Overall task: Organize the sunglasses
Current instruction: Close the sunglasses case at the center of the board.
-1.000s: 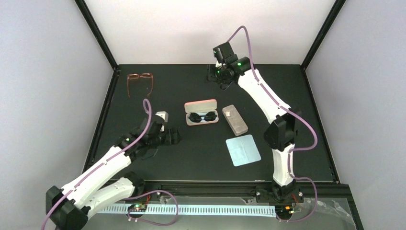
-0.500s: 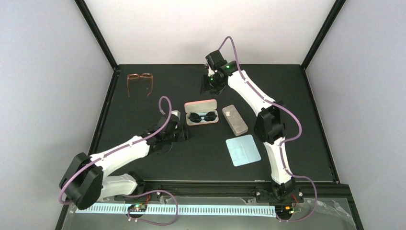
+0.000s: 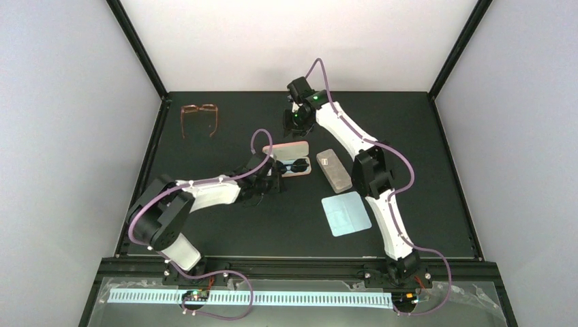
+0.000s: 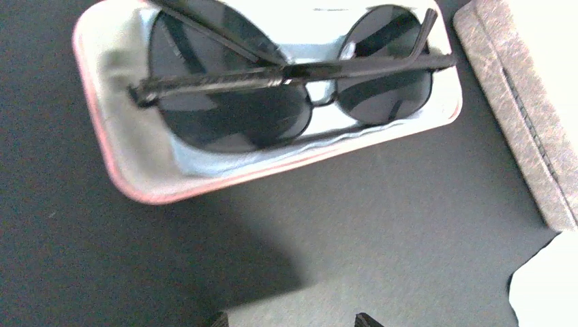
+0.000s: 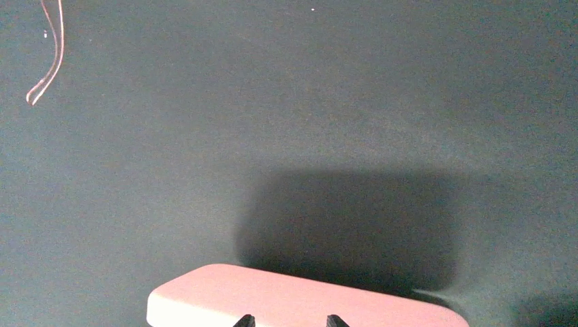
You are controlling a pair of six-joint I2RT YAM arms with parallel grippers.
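- Black surface (image 3: 272, 225), carrying an open pink case (image 4: 109, 160).
- Folded inside that case: the sunglasses (image 4: 232, 116).
- Left fingers (image 3: 275, 180): half open, empty, near the case.
- Right fingers (image 3: 293, 122): parted, gripping nothing, at the case's far edge.

On my remote feed I see a matte black bench (image 3: 272, 225) enclosed by plain pale walls (image 3: 61, 136), with black corner posts (image 3: 140, 51), under soft, even light.

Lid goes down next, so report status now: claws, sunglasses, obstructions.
Left claw open, short of pink case. Right claw open, behind the lid. Sunglasses folded inside case. Grey case alongside, apart.
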